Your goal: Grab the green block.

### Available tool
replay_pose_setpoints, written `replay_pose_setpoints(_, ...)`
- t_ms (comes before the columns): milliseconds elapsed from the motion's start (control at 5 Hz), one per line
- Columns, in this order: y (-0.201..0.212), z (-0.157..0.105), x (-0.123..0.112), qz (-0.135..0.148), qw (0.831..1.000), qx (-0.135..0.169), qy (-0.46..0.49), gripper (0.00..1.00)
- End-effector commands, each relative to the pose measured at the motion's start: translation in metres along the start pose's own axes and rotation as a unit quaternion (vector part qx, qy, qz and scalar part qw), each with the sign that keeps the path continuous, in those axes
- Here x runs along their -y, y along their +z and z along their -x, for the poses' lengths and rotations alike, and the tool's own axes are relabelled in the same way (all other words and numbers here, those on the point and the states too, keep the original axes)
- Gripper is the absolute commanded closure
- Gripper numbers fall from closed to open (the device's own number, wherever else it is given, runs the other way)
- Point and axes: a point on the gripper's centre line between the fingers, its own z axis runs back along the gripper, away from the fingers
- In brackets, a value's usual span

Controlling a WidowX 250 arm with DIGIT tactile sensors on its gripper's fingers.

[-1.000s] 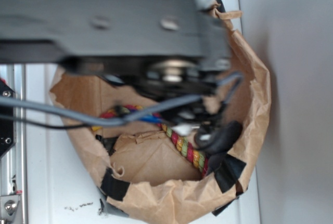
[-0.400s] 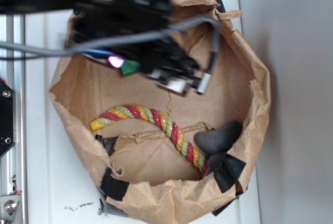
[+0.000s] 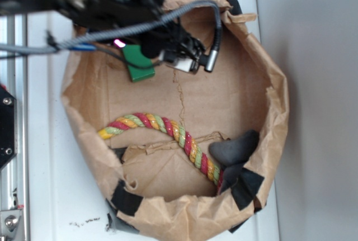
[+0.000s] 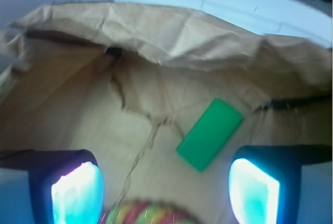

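Green block [image 3: 137, 64] on the floor of a torn paper bag [image 3: 274, 118], near the bag's upper left wall in the exterior view, flat and tilted on a diagonal. Same block [image 4: 209, 134] in the wrist view lying ahead of the gripper, closer to the right finger than the left, free of both. Gripper [image 4: 165, 187] wide open, nothing held, glowing pads [image 4: 254, 191] spread well apart at the bottom edge of the wrist view. From outside, gripper [image 3: 182, 56] blurred, hanging over the bag's upper rim just beside the block, with a gray cable [image 3: 140, 28] looping across. Braided rope [image 3: 162, 135] of red, yellow and green strands curving across the middle of the bag floor, well apart from the block, one end tucked under a dark gray lump [image 3: 235, 149] at the lower right. Rope's curved middle barely visible between the fingers at the bottom of the wrist view. Strips of black tape [image 3: 124, 201] patching the bag's lower rim. Bag resting on a white surface [image 3: 47, 185].
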Motion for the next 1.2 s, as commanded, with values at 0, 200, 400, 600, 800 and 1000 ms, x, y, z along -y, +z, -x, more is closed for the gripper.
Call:
replay_pose_setpoints(0, 0.008, -0.007, 0.002, 0.015, 1.000, 0.013, -0.002, 0.00)
replay_pose_setpoints(200, 0.008, -0.007, 0.002, 0.015, 1.000, 0.013, -0.002, 0.00)
replay_pose_setpoints(400, -0.010, -0.004, -0.005, -0.021, 0.999, 0.033, 0.036, 0.00)
replay_pose_setpoints(600, -0.017, -0.001, -0.012, -0.035, 0.994, 0.045, 0.089, 0.00)
replay_pose_setpoints(800, -0.030, 0.005, -0.020, -0.013, 0.992, 0.048, 0.116, 0.00)
replay_pose_setpoints(1000, -0.043, 0.010, -0.022, -0.002, 0.991, 0.057, 0.123, 0.00)
